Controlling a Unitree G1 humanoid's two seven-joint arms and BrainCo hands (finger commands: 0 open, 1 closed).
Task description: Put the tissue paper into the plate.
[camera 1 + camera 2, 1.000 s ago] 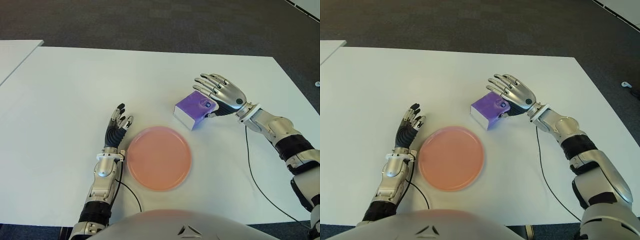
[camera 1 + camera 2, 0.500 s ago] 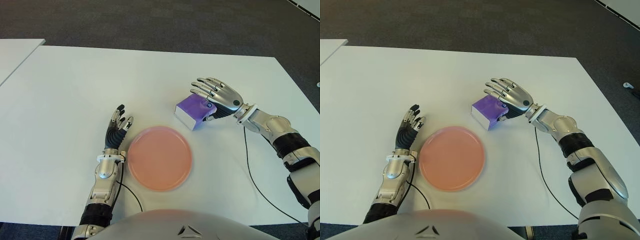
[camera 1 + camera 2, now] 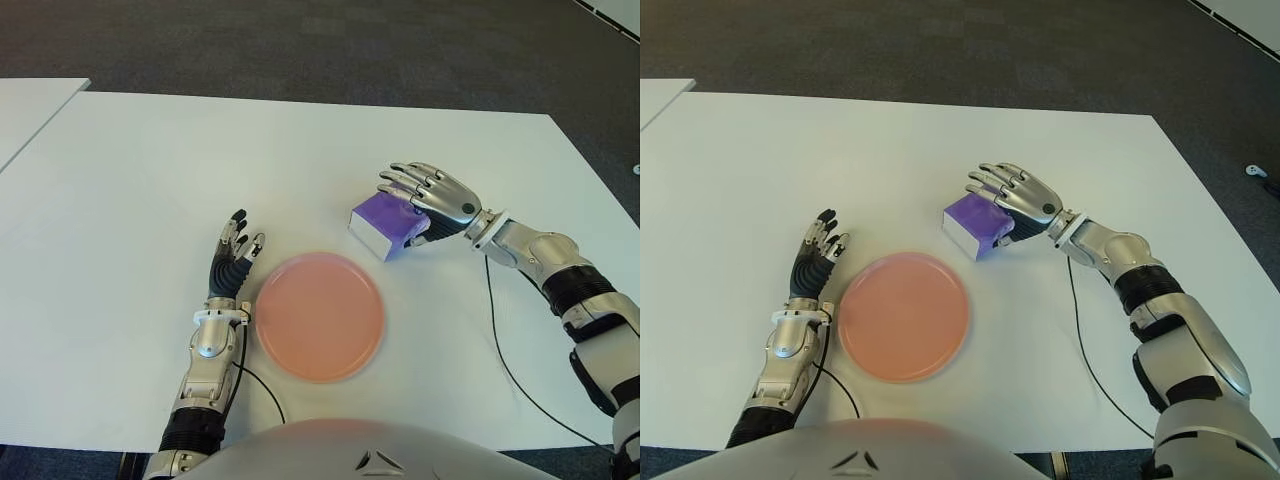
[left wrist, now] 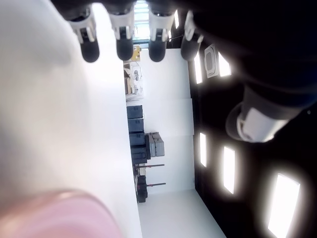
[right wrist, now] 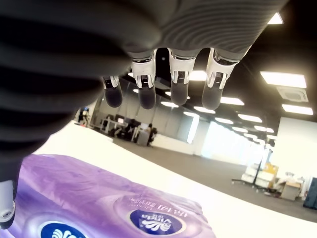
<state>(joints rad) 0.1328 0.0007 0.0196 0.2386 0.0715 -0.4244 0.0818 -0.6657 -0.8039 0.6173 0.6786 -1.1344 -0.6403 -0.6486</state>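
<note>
A purple tissue pack [image 3: 381, 224] lies on the white table [image 3: 150, 170], just beyond the right rim of a pink plate [image 3: 318, 316]. My right hand [image 3: 425, 197] hovers low over the pack's right end, palm down, fingers spread and slightly bent over its top. In the right wrist view the fingers [image 5: 179, 79] stay extended above the pack [image 5: 124, 208] with a gap beneath them, so the hand is open and holds nothing. My left hand [image 3: 235, 255] shows just left of the plate, fingers straight and open. The plate holds nothing.
A thin black cable [image 3: 505, 360] trails from my right arm across the table toward its near edge. A second white table [image 3: 30, 105] stands at the far left. Dark carpet lies beyond the table's far edge.
My right hand has come down and slid left over the tissue pack, its fingers bending lower. The pack, the plate and my left hand have not moved.
</note>
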